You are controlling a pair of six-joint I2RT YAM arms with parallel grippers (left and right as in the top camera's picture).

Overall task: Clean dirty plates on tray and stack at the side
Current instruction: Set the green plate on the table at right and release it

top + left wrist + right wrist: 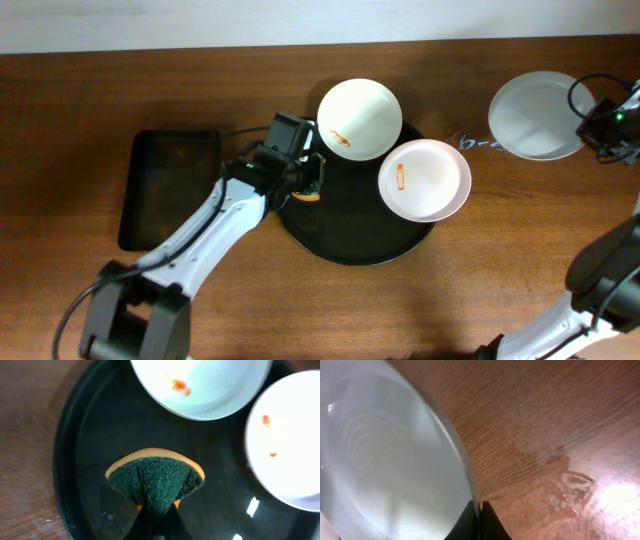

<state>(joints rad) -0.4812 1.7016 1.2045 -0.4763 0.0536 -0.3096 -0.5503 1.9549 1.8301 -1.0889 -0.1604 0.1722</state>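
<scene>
The left gripper (306, 182) is clenched on a green-and-orange sponge (155, 479), which is held low over the bare floor of the tray (345, 235), at about 9 o'clock of it. Two smeared plates are on the tray: the white plate (360, 118) at 12 o'clock, overlapping the rim, and the pink-white plate (425, 180) at 3 o'clock. The third plate (535, 115) is held above the table (80, 120), well apart from the tray at 2 o'clock. Its edge is pinched by the right gripper (480, 512), and no smear is seen on it.

Setting down of the third plate is judged to be the step in hand. The sponge should then be carried toward 1 o'clock and pressed flat on the orange smear (340, 138). Light strokes toward the plate's middle are advised, because a plate resting on the rim may tip or slide if it is pushed at its edge.
</scene>
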